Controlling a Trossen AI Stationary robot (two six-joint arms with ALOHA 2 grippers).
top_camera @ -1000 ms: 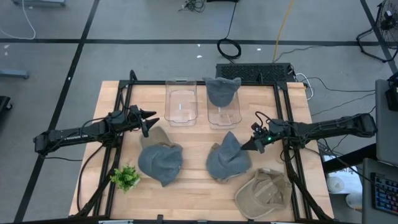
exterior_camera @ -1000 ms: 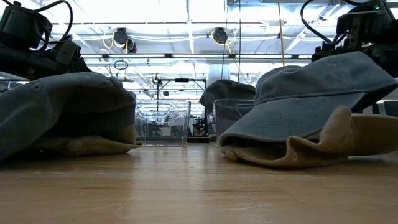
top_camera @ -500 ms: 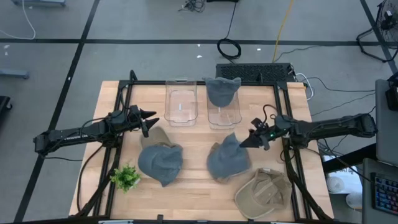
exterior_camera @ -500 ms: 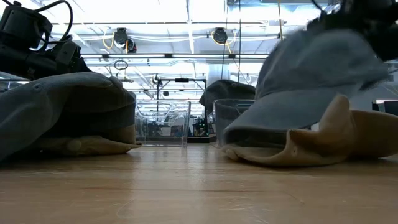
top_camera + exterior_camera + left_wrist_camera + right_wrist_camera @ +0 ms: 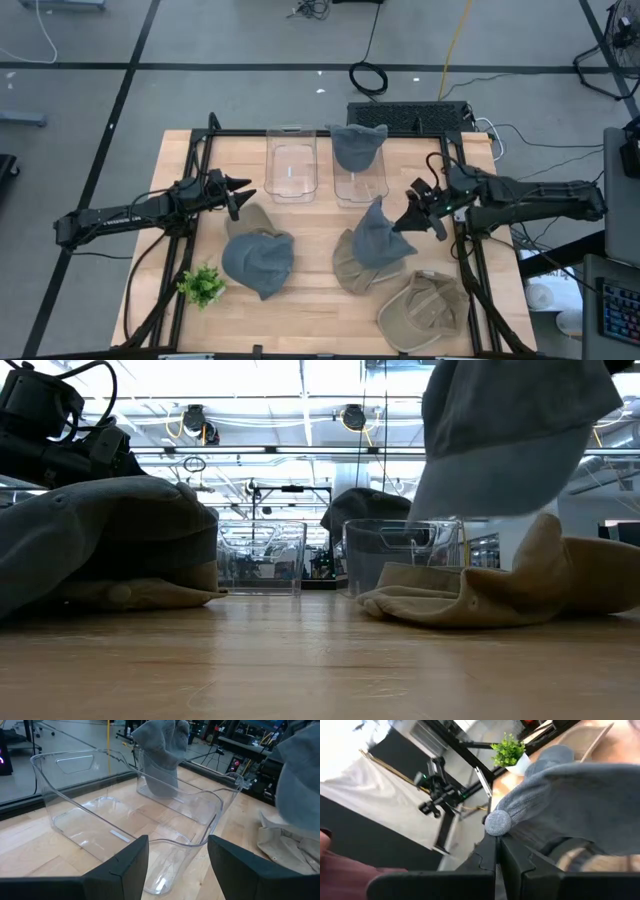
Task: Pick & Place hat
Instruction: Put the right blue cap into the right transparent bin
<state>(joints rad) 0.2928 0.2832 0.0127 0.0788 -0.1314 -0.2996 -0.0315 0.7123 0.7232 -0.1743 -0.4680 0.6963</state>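
The right gripper (image 5: 408, 222) is pinched tight on the crown of a grey hat (image 5: 378, 237), its fingers (image 5: 492, 865) pressed together just under the little top button, and the hat hangs from it clear of the tan hat (image 5: 352, 271) that lay beneath. To do this well I'd say it should raise the hat fully free of the tan one, then carry it level toward the bin (image 5: 360, 180) so the dangling brim doesn't snag the rim. The hat droops away from the gripper toward the table's middle. The left gripper (image 5: 244, 192) waits with fingers spread near the empty bin (image 5: 291, 166).
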